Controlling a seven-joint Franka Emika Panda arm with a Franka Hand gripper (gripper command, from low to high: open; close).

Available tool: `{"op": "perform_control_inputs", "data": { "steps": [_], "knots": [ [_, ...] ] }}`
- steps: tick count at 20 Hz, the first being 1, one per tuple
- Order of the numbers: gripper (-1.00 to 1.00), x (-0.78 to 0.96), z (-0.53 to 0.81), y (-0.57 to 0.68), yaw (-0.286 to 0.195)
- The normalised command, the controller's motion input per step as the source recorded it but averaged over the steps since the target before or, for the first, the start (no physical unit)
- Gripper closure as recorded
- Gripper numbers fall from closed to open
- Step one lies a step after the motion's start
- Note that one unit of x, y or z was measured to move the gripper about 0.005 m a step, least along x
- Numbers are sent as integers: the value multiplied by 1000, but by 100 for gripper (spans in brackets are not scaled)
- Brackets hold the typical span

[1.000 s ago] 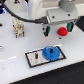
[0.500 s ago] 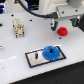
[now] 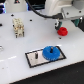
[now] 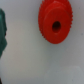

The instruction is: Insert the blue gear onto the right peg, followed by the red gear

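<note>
Red gear (image 4: 55,21) fills our wrist view, lying flat on the white table (image 4: 40,65). Only the exterior view shows us the blue gear (image 3: 51,52) on the plate (image 3: 34,59). We can tell that the claw stands open.

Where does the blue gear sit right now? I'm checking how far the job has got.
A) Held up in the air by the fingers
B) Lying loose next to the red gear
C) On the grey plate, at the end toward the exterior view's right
C: the blue gear lies on the plate, far from the red gear.
</note>
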Motion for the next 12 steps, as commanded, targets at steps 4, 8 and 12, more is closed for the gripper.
{"op": "perform_control_inputs", "data": {
  "steps": [4, 8, 12],
  "knots": [
    [-100, -283, -357, -117, 0],
    [-100, -176, -280, -209, 0],
    [-100, -275, -237, -234, 0]
  ]
}}
